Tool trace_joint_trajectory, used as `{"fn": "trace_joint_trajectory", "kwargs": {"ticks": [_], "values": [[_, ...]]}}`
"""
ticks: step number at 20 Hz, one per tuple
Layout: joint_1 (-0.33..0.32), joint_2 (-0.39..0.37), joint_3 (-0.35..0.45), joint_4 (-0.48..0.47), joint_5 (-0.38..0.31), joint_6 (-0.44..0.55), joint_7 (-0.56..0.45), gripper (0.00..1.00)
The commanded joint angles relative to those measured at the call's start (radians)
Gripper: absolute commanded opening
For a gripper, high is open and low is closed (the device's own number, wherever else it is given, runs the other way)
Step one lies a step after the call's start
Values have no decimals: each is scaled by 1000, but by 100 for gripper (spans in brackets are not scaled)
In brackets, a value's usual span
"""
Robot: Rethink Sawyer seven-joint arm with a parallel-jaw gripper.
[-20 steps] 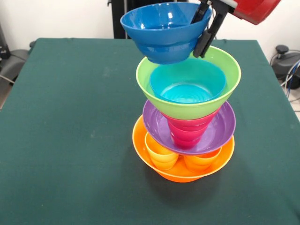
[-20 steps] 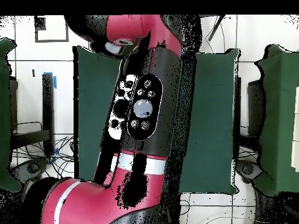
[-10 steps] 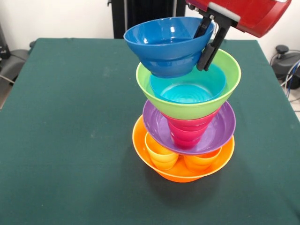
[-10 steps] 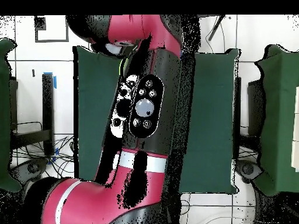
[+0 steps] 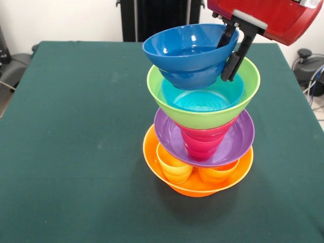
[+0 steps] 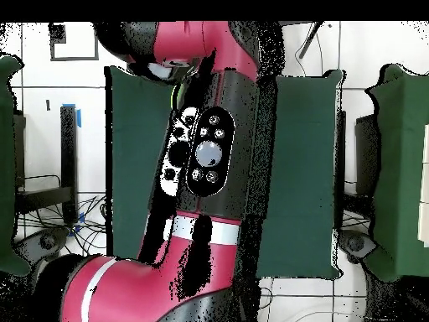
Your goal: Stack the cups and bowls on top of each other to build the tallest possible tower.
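Gripper [image 5: 234, 49] pinching rim of dark blue bowl [image 5: 190, 55], tilted just over light blue bowl [image 5: 202, 94] in tower [image 5: 200, 136].

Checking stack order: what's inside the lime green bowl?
The light blue bowl sits nested in the lime green bowl. The dark blue bowl, held by the gripper, covers its far-left part.

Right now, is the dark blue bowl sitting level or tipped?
Tipped. The dark blue bowl leans down toward its left rim, pinched at its right rim by the gripper, above the light blue bowl.
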Motion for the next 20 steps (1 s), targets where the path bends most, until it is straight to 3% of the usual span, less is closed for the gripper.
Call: {"fn": "trace_joint_trajectory", "kwargs": {"ticks": [1, 9, 10, 20], "values": [[11, 6, 133, 150, -57, -3, -268, 0], [12, 4, 137, 153, -77, -18, -272, 0], [12, 0, 141, 159, -82, -30, -279, 100], [10, 11, 145, 140, -73, 11, -264, 100]]}}
